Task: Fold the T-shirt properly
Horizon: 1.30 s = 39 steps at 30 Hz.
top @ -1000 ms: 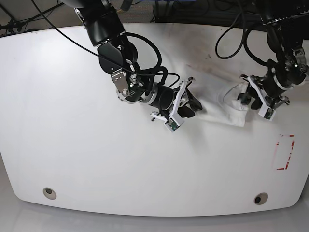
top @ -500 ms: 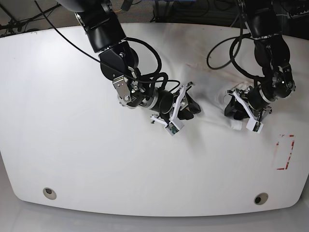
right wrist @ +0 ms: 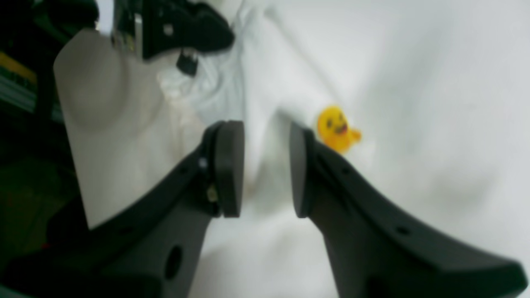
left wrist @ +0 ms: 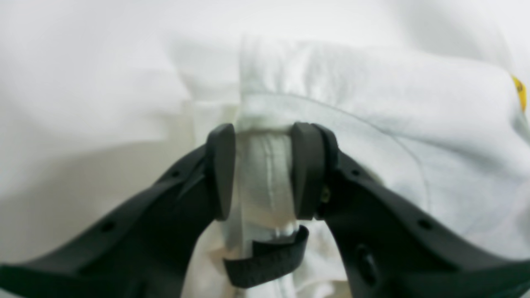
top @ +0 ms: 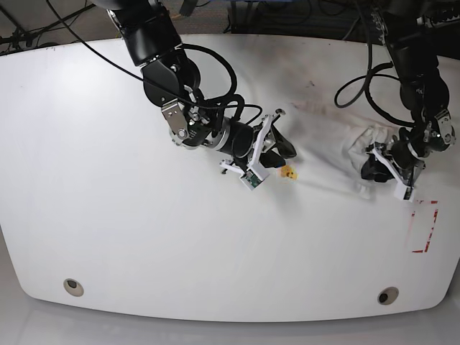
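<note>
Left wrist view: the left pincer (left wrist: 261,169) is clamping a bunched, stitched fold of the T-shirt (left wrist: 372,107), white cloth filling the gap between the pads; a scrap of yellow print (left wrist: 518,92) is showing at the right edge.

Right wrist view: the right pincer (right wrist: 265,169) is sitting with its pads a little apart over a ridge of the T-shirt (right wrist: 393,82). Cloth is lying between them, though whether it is truly pinched is not clear here. A yellow smiling figure (right wrist: 336,127) is printed just beside the pad on the right.

Base view: the T-shirt (top: 323,147) is lying on the white surface (top: 108,215), stretching between the two pincers, its long axis running across the picture; which end is collar and which hem I cannot tell. The right pincer (top: 277,147) is at one end, the left pincer (top: 381,167) at the other.

The cloth is looking light, soft and limp, likely to sag and crease wherever unsupported. Seams, hems and corners seem the safest places to grip, keeping both ends level
</note>
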Tool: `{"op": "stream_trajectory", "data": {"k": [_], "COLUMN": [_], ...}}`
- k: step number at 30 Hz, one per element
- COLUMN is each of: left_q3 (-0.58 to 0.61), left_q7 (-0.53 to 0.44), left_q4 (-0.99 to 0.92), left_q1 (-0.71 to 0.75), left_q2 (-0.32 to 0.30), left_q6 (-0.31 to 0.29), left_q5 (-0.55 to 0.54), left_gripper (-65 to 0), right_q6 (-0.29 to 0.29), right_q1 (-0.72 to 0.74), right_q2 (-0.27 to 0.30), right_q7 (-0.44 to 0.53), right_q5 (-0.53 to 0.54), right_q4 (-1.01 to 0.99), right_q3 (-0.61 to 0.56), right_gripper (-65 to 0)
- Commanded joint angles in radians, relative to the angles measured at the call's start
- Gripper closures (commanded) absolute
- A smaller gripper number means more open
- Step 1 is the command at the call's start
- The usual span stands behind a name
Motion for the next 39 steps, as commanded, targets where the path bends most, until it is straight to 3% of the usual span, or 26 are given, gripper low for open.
{"op": "stream_trajectory", "data": {"k": [1,4,9,14,17,21,28,36,39], "left_q3": [-0.011,-0.035,-0.043,-0.074,-0.061,-0.086,-0.11,-0.146,-0.156], "left_q7": [-0.02,0.001,0.076,0.119,0.119,0.119,0.118,0.087,0.038], "left_q4": [0.089,0.178,0.302,0.451,0.47,0.482,0.457,0.433,0.413], "left_q1": [-0.01,0.04,0.083,0.224,0.257,0.359,0.408,0.388,0.394], "left_q2": [-0.025,-0.061,-0.061,-0.054,-0.017,-0.014,0.002,0.015,0.02], "left_q6": [-0.017,-0.017,-0.017,-0.017,-0.017,-0.017,-0.015,-0.009,-0.009], "left_q5": [-0.074,-0.111,-0.153,-0.18,-0.179,-0.177,-0.177,-0.176,-0.123], "left_gripper": [-21.1,-21.1,-21.1,-21.1,-21.1,-21.1,-21.1,-21.1,-21.0], "right_q6": [0.002,-0.002,-0.002,-0.002,-0.001,-0.001,0.005,0.005,0.005], "right_q1": [0.022,0.029,0.092,0.123,0.178,0.186,0.223,0.224,0.212], "right_q2": [0.006,0.007,0.007,-0.016,-0.025,-0.066,-0.112,-0.122,-0.135], "right_q7": [0.021,0.021,0.024,0.027,0.053,0.058,0.089,0.13,0.146], "right_q5": [0.008,0.01,0.008,0.0,-0.041,-0.072,-0.115,-0.116,-0.124], "right_q4": [0.01,-0.002,-0.076,-0.137,-0.205,-0.217,-0.317,-0.343,-0.346], "right_q3": [0.003,0.002,0.002,0.003,0.0,0.0,0.0,0.0,0.0], "right_gripper": [-17.4,-17.4,-17.6,-17.8,-17.6,-17.4,-17.4,-17.4,-17.4]}}
